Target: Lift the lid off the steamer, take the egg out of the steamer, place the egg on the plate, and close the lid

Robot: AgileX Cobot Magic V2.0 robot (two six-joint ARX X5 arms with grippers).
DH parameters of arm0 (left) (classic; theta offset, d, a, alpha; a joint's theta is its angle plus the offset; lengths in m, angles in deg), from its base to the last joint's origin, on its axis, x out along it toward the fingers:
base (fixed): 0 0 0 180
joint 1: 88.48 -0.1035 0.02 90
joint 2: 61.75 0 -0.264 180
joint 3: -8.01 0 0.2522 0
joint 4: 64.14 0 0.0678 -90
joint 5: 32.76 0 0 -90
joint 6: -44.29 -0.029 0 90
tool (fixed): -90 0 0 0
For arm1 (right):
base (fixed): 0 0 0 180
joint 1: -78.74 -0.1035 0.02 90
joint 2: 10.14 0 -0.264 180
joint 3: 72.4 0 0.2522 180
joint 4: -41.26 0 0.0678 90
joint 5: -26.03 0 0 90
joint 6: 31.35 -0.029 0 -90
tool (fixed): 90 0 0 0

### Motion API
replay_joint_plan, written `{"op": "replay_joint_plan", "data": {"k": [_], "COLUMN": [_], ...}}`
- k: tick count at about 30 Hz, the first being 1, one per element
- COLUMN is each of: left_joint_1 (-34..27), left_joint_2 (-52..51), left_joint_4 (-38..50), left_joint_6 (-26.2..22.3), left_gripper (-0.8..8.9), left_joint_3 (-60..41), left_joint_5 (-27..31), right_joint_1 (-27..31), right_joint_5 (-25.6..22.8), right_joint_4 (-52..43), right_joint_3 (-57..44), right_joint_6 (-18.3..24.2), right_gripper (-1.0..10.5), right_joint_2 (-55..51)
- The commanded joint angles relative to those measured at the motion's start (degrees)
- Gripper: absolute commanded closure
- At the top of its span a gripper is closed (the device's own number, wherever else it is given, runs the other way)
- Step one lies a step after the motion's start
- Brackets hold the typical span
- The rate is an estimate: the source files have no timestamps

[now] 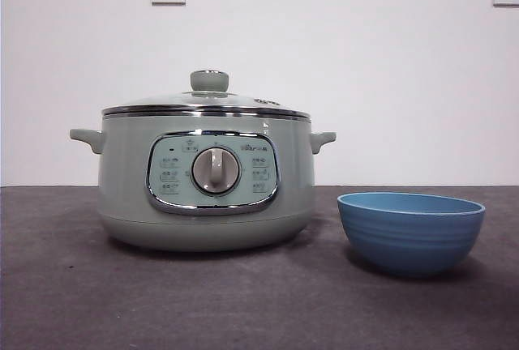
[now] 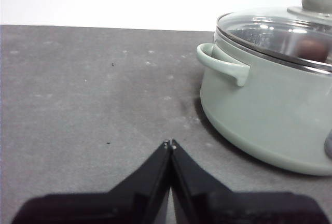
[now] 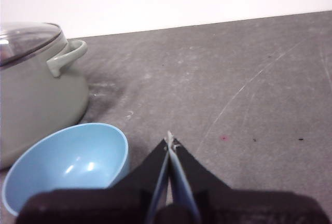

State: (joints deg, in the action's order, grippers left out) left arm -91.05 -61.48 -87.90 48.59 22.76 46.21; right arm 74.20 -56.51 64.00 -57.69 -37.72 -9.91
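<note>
Dark grey tabletop (image 1: 243,301) against a white wall carries the steamer (image 1: 207,180), its lid (image 1: 207,99) seated on the rim. Through the glass, the egg (image 2: 313,49) shows inside. Just beside the steamer stands the empty blue plate (image 1: 410,232). Left gripper (image 2: 169,143) and right gripper (image 3: 169,141) hover over bare table, jaws pressed together, holding nothing.

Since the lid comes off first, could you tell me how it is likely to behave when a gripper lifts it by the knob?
The lid looks like rigid glass with a chrome rim, so probably stiff but breakable if dropped. Its knob is small, round and smooth, so jaws might slip on it. Held only at the centre, it may tilt or swing.
</note>
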Motion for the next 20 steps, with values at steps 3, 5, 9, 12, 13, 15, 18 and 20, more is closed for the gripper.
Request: {"op": "replay_joint_plan", "data": {"k": [3, 5, 9, 12, 13, 15, 18, 20], "left_joint_1": [-0.1, -0.1, -0.1, -0.1, -0.1, -0.1, -0.1, -0.1], "left_joint_2": [-0.1, -0.1, 0.1, 0.9, 1.3, 2.6, 5.3, 7.4], "left_joint_4": [-0.3, -1.5, -5.3, -8.2, -9.3, -11.9, -15.6, -17.8], "left_joint_6": [5.3, 5.6, 6.3, 6.7, 6.7, 6.7, 6.7, 6.6], "left_gripper": [8.21, 8.21, 8.21, 8.21, 8.21, 8.21, 8.21, 8.21], "left_joint_3": [1.4, 3.4, 8.9, 13.5, 14.9, 18.4, 23.3, 26.4], "left_joint_5": [-2.4, -3.0, -2.9, -3.1, -3.5, -4.9, -7.4, -9.0], "right_joint_1": [0.0, 0.0, 0.0, 0.0, -0.1, -0.1, -0.1, -0.1], "right_joint_5": [0.2, 0.2, 2.3, 4.7, 4.7, 5.0, 9.4, 12.4], "right_joint_4": [-0.8, -0.8, -0.7, 1.6, 2.9, 6.2, 10.0, 12.3], "right_joint_3": [1.2, 2.7, 7.1, 11.4, 12.9, 16.6, 22.0, 25.5], "right_joint_6": [-7.7, -9.1, -9.7, -9.7, -9.7, -9.6, -8.1, -6.4], "right_gripper": [9.6, 9.6, 9.6, 9.6, 9.6, 9.6, 9.6, 9.6], "right_joint_2": [-0.1, -0.1, 1.6, 4.3, 5.3, 7.8, 12.1, 15.1]}}
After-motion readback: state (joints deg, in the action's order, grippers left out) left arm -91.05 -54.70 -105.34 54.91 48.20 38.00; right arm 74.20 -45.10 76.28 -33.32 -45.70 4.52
